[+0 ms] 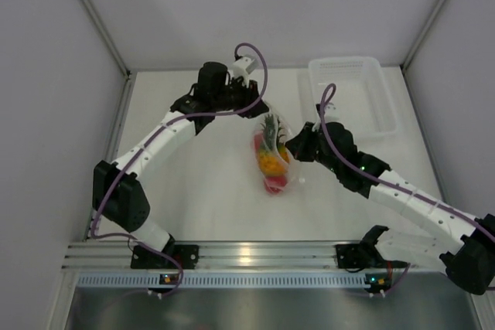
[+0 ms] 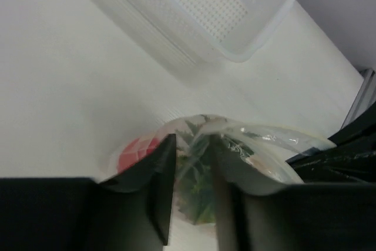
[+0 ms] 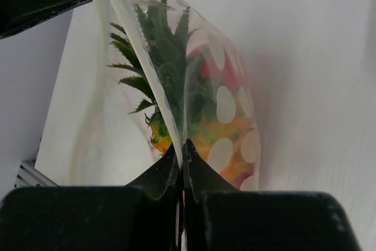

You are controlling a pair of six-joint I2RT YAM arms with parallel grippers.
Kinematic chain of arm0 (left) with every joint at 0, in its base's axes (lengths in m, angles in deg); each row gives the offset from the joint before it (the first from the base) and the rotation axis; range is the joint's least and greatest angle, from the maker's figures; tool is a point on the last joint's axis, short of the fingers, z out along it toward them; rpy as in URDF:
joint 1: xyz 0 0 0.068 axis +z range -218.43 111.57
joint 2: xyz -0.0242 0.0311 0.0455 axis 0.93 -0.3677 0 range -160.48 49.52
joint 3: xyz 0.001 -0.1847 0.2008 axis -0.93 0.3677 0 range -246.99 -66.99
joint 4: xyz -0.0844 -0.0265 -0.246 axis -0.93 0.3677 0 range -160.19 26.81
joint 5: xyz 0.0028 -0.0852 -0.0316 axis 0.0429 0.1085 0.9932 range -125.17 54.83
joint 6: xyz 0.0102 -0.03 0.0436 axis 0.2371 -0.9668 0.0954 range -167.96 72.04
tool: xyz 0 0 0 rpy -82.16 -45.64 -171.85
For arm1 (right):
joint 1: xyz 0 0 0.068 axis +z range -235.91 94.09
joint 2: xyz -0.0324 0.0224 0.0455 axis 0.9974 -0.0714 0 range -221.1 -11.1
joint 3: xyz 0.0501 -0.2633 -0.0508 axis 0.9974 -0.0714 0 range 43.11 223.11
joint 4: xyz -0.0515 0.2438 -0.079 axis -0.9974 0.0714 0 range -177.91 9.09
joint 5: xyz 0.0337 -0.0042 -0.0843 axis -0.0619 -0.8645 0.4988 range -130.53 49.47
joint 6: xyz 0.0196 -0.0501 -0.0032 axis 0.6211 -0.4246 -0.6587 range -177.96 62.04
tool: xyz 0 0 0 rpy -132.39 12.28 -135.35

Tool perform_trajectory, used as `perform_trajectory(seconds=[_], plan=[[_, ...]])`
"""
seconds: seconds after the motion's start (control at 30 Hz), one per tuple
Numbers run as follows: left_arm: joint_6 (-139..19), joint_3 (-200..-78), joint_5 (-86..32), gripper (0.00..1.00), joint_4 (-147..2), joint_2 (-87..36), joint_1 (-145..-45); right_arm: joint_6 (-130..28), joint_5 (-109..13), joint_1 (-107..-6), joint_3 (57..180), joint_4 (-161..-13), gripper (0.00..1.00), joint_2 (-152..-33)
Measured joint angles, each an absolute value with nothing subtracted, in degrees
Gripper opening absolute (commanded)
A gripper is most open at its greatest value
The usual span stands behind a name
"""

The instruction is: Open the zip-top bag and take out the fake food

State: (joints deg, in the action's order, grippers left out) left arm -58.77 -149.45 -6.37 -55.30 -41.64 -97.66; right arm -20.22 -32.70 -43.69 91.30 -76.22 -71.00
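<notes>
The zip-top bag (image 1: pixel 272 161) hangs between my two grippers over the middle of the table. Its fake food shows through the film: a pineapple (image 1: pixel 269 158) and a red fruit (image 1: pixel 273 185). My right gripper (image 3: pixel 183 148) is shut on one wall of the zip-top bag (image 3: pixel 235 104), below the green crown (image 3: pixel 167 51). My left gripper (image 2: pixel 194 145) reaches the bag's far end. Its jaws stand a little apart, with bag film and green leaves (image 2: pixel 197 186) in the gap. A red fruit (image 2: pixel 136 151) shows to their left. In the top view, the left gripper (image 1: pixel 261 113) and right gripper (image 1: pixel 288 152) flank the bag.
A rigid translucent bin (image 1: pixel 344 61) stands at the back right of the table, beyond the right arm; its perforated floor and rim (image 2: pixel 282 4) show in the left wrist view. White walls enclose the table on three sides.
</notes>
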Motion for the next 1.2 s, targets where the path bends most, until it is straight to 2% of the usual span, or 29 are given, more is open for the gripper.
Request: perform_trajectory(seconds=[0.03, 0.07, 0.17, 0.2, 0.3, 0.5, 0.63, 0.8, 0.87, 0.97, 1.0, 1.03, 1.1, 1.2], plan=[[-59.20, -149.51, -7.31, 0.51, -54.77, -41.92, -97.66, -18.47, -31.25, -42.86, 90.88, -76.53, 0.00, -71.24], [-59.79, -149.51, -8.32, 0.65, -54.21, -41.94, -97.51, -16.86, -30.07, -42.18, 90.53, -76.77, 0.00, -71.63], [-61.48, -149.49, -12.60, 0.79, -53.07, -41.00, -97.44, -14.04, -27.56, -41.53, 90.40, -76.99, 0.00, -73.42], [-62.04, -149.36, -14.96, 0.80, -52.83, -40.20, -97.75, -13.14, -26.66, -41.48, 90.40, -76.99, 0.00, -74.01], [-64.54, -147.78, -24.10, 0.80, -51.43, -35.76, -100.57, -11.33, -24.32, -41.44, 90.40, -77.10, 0.00, -74.65], [-69.15, -148.68, -45.89, 0.78, -45.03, -27.39, -117.81, -9.84, -19.54, -40.54, 90.40, -77.23, 0.00, -74.65], [-71.31, -153.03, -54.21, 0.73, -40.28, -30.95, -124.65, -9.71, -17.70, -39.62, 90.42, -77.23, 0.00, -74.65], [-73.52, -157.20, -61.89, 0.70, -33.90, -40.02, -127.04, -9.73, -16.81, -38.77, 90.60, -77.19, 0.00, -74.67], [-73.91, -157.20, -64.03, 0.64, -31.17, -42.05, -127.34, -9.80, -16.56, -38.51, 91.03, -77.25, 0.00, -74.78], [-74.83, -157.18, -66.87, 0.42, -28.50, -43.87, -127.41, -9.88, -16.30, -38.31, 91.23, -77.36, 0.00, -74.93], [-74.92, -157.18, -67.61, 0.15, -27.91, -44.11, -127.41, -9.91, -16.17, -38.31, 91.23, -77.34, 0.00, -74.97], [-75.38, -157.18, -68.12, 0.07, -27.69, -44.15, -127.41, -9.95, -16.04, -38.31, 91.23, -77.40, 0.00, -75.00], [-74.98, -157.20, -69.36, 0.00, -27.06, -44.13, -127.30, -10.23, -15.67, -38.29, 91.23, -77.54, 0.00, -75.02], [-74.20, -157.36, -69.60, 0.00, -26.45, -44.13, -126.73, -11.06, -14.73, -38.29, 91.21, -77.34, 0.00, -75.02]])
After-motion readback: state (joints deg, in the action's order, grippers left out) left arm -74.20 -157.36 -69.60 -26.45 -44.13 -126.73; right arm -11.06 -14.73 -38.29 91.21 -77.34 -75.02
